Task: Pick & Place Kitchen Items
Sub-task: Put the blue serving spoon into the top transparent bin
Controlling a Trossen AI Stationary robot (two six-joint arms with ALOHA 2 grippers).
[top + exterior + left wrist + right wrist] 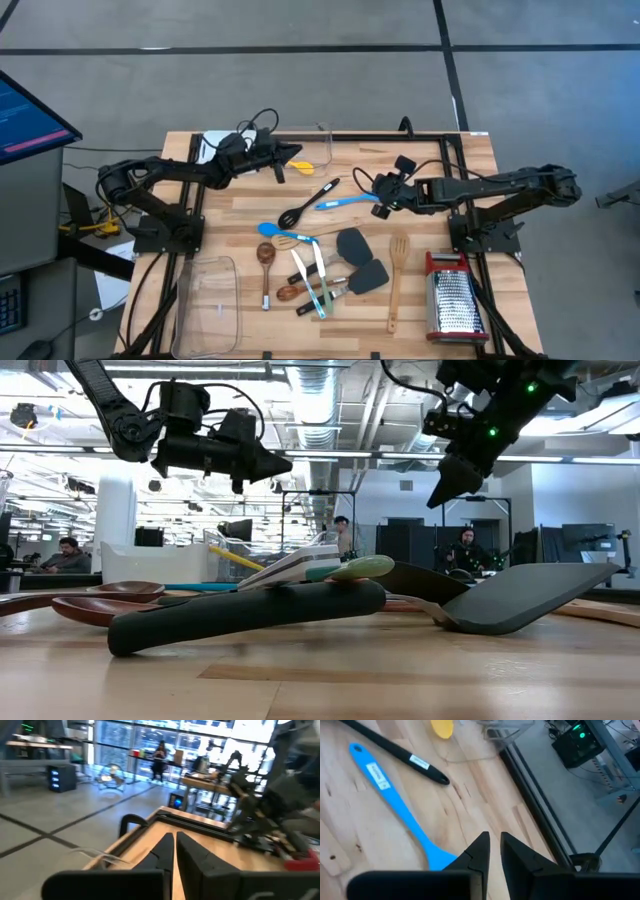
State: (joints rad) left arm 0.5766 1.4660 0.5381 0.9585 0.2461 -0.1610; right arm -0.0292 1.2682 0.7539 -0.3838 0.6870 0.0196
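Observation:
My left gripper point(290, 153) point(174, 845) is shut and empty. It points level over the table's far left, above a yellow spoon point(300, 165) that lies at the near edge of a clear tub point(318, 135). My right gripper point(368, 182) point(492, 842) hangs shut and empty, high above the blade end of a blue spatula point(345, 203) point(395, 795) lying flat on the table. A black slotted spoon point(308, 203) point(395, 752) lies beside it. Other utensils lie in a pile point(310, 265) at mid-table: wooden spoons, dark grey spatulas point(355, 245) and white-handled pieces.
A steel box grater with red trim point(455, 300) lies near the right front. A second clear tub point(210, 300) stands at the left front. A wooden slotted spatula point(397, 280) lies beside the grater. People sit at desks in the room beyond the table.

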